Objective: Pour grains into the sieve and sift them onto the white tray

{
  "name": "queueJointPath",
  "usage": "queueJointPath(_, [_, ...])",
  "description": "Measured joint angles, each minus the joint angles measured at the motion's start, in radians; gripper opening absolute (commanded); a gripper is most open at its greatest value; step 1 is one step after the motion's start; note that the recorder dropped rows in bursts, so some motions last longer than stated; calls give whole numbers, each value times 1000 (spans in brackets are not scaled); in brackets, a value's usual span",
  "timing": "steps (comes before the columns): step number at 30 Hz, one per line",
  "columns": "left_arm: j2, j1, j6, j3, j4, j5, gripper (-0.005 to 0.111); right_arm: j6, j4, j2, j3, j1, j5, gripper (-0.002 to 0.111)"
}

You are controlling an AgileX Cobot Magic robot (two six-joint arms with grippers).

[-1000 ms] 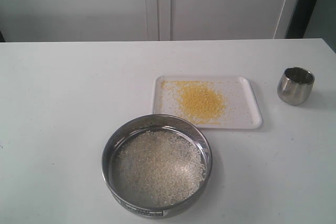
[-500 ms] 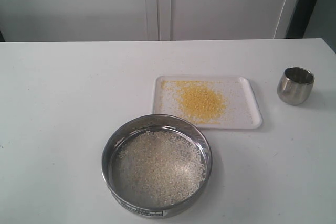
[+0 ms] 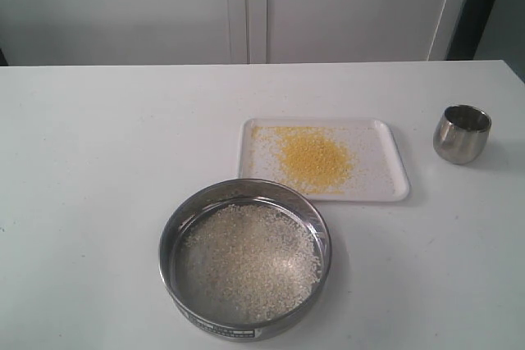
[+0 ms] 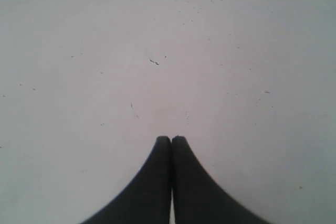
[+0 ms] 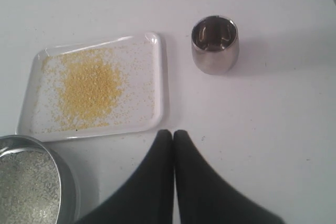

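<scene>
The steel sieve (image 3: 245, 261) stands on the table near the front edge and holds whitish rice-like grains (image 3: 250, 258). Just behind it lies the white tray (image 3: 394, 171) with a heap of yellow grains (image 3: 312, 157) and a scatter around it. In the right wrist view the tray (image 5: 160, 85), its yellow grains (image 5: 89, 87) and the sieve's rim (image 5: 65, 179) show past my right gripper (image 5: 172, 132), which is shut and empty above the bare table. My left gripper (image 4: 171, 139) is shut with nothing in it, over plain white tabletop. Neither arm shows in the exterior view.
A small steel cup (image 3: 462, 133) stands upright to the right of the tray; in the right wrist view the cup (image 5: 214, 44) looks empty. White cabinet doors (image 3: 246, 6) rise behind the table's far edge. Tiny dark specks dot the tabletop (image 4: 153, 62) under the left gripper.
</scene>
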Motion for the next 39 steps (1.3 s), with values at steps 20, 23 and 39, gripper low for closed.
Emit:
queueJointPath(20, [0, 0, 0, 0, 0, 0, 0, 2, 0, -231, 0, 0, 0, 0])
queueJointPath(23, [0, 0, 0, 0, 0, 0, 0, 2, 0, -231, 0, 0, 0, 0])
queueJointPath(39, [0, 0, 0, 0, 0, 0, 0, 2, -18, -289, 10, 67, -10, 0])
